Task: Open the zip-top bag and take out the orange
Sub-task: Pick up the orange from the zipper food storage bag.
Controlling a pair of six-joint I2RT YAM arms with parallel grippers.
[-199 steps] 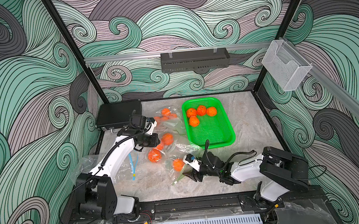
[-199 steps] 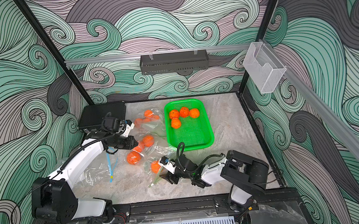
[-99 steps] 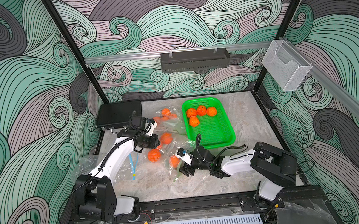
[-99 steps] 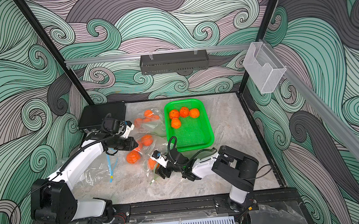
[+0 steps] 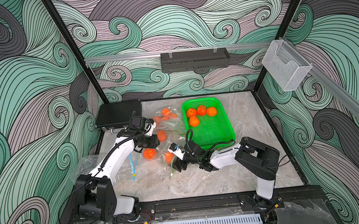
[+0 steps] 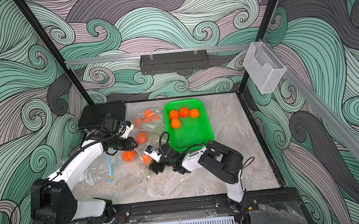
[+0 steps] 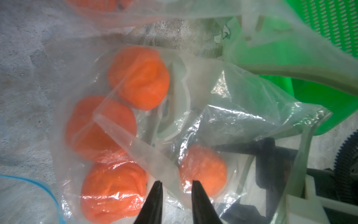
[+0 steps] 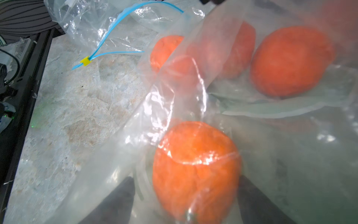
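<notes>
The clear zip-top bag lies crumpled on the table in front of the green basket, with an orange inside it. My right gripper is low at the bag's near right side. In the right wrist view its jaws stand wide open on either side of that orange, with hazy bag film over fingers and fruit and a gap on the left side only. My left gripper hovers to the left over other bagged oranges. Its tips are slightly apart above the film.
A green basket behind my right arm holds several loose oranges. More bagged oranges lie at the back and two more sit near my left gripper. An empty bag with a blue zip is at the left, and a black case at the back left.
My right arm has reached leftward to the bag and its jaws have widened around the orange. My left gripper has parted slightly and stayed near the same spot.
</notes>
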